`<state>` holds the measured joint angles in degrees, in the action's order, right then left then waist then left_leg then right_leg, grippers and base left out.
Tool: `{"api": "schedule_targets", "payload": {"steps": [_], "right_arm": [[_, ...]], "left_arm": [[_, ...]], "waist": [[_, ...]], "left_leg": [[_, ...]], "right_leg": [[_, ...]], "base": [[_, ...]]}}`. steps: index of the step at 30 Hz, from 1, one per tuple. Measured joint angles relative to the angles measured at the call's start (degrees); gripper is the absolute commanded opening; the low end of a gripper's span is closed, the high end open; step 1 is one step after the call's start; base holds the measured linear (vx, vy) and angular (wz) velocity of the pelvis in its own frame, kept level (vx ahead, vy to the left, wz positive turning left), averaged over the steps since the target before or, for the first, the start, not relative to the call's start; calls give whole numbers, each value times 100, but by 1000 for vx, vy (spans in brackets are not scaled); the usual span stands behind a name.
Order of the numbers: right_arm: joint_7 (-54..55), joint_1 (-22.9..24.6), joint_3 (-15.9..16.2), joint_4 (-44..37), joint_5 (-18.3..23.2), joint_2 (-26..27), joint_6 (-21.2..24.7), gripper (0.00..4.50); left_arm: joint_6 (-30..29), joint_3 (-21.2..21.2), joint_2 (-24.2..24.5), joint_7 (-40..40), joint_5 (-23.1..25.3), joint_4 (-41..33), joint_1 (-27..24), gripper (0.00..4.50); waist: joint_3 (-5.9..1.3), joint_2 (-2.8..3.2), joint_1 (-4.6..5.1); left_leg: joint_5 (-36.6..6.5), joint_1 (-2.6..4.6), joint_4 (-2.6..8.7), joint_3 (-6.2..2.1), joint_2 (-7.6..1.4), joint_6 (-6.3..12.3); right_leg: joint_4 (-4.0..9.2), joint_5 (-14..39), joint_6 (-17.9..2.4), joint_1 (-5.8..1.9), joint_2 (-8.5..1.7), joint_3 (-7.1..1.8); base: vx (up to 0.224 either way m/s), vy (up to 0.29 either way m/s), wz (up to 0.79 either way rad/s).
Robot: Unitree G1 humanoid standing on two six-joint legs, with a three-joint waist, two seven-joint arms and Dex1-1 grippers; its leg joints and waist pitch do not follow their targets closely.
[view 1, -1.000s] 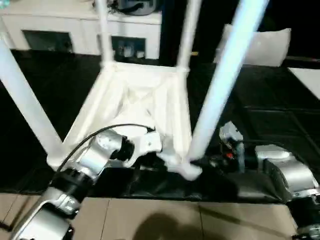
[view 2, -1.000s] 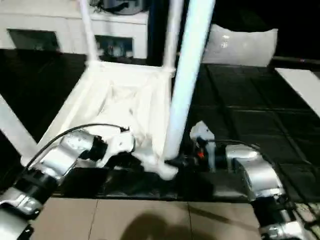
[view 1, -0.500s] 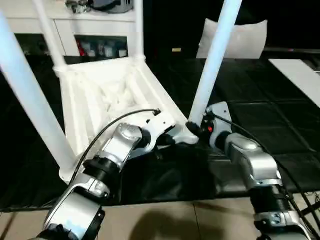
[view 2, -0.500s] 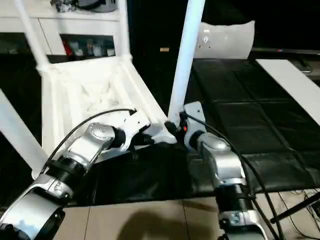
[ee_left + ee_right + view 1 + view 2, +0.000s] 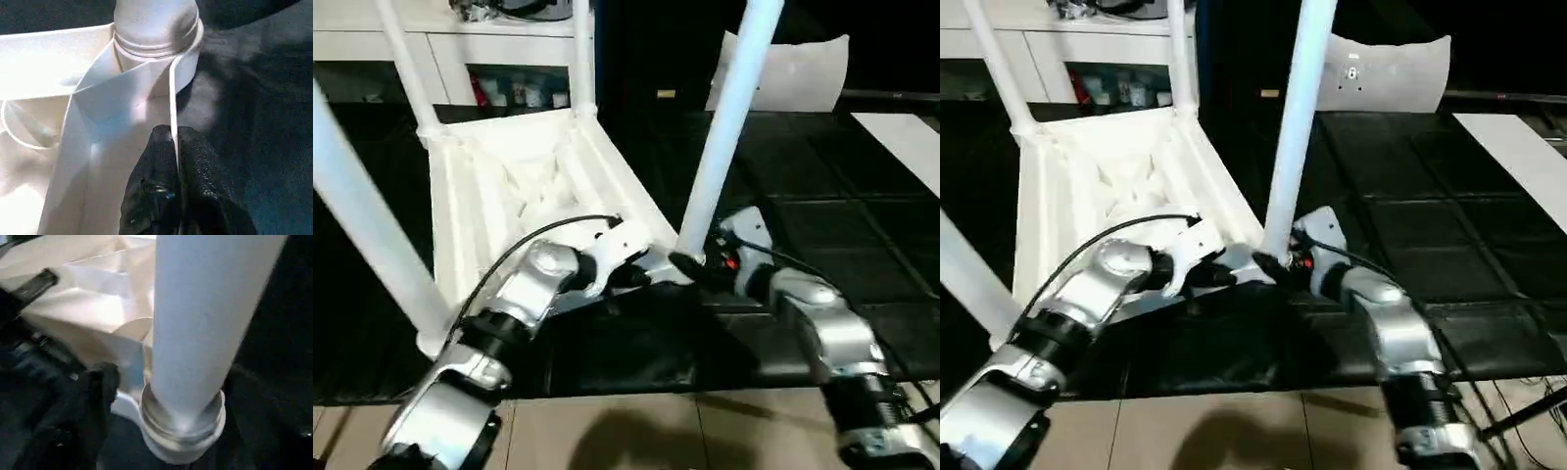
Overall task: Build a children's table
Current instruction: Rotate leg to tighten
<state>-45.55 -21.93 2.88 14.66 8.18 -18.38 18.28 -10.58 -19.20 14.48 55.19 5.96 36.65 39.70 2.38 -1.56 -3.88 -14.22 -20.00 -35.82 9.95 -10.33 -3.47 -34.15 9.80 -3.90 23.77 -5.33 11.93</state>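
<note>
The children's table lies upside down on the black mat, its ribbed white top (image 5: 509,186) facing up with white legs standing in the corner sockets. My left gripper (image 5: 173,134) is shut on the top's thin rim wall just beside the near right socket (image 5: 156,44). In the head view the left gripper (image 5: 641,277) sits left of the near right leg (image 5: 724,127). My right gripper (image 5: 690,266) stands open at that leg's base. One black finger (image 5: 95,391) is apart from the leg (image 5: 205,323) and its socket collar (image 5: 181,431); the other finger is hidden.
The near left leg (image 5: 367,215) and the far legs (image 5: 582,49) rise around my arms. White cabinets with glass doors (image 5: 509,59) line the back. A white panel (image 5: 798,73) leans at the back right. Beige floor (image 5: 656,431) borders the mat's near edge.
My right gripper has opened and its finger has come off the near right leg's base. The left gripper stays shut on the rim. The camera has shifted.
</note>
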Motion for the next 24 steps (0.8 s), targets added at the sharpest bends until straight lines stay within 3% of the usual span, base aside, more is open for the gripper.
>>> {"api": "schedule_targets", "payload": {"steps": [1, 7, 14, 24], "right_arm": [[-364, 43, 42, -51, 95, -190, -39, 429], [-1660, 96, 286, -44, 295, -850, -112, 447], [-2570, 13, 563, 33, 397, -1050, -374, 447], [-3486, -63, 745, 296, 603, -1157, -363, 347]], "left_arm": [[141, -43, 119, 172, -11, -45, -42, 0], [698, -214, 610, 1130, -135, -344, -285, 0], [1007, -464, 887, 1907, -266, -750, -491, 0], [1164, -607, 1053, 2337, -345, -1043, -621, 0]], "waist": [[0, 0, -2], [0, -1, -121], [-3, -7, -305], [-2, -10, -330]], "left_leg": [[0, -1, -4, 0, 0, 0], [3, 5, -5, -1, -1, -4], [1, 6, -12, -2, -1, -3], [2, 35, -14, -3, -1, -6]], "right_leg": [[0, -2, 1, -1, 0, 0], [-1, -3, 1, -7, 0, 1], [3, -2, 2, -18, -3, 1], [3, -2, 2, -43, -3, 2]], "base": [[0, 0, 0], [0, 0, 0], [0, 0, 0], [0, 0, 0]]}}
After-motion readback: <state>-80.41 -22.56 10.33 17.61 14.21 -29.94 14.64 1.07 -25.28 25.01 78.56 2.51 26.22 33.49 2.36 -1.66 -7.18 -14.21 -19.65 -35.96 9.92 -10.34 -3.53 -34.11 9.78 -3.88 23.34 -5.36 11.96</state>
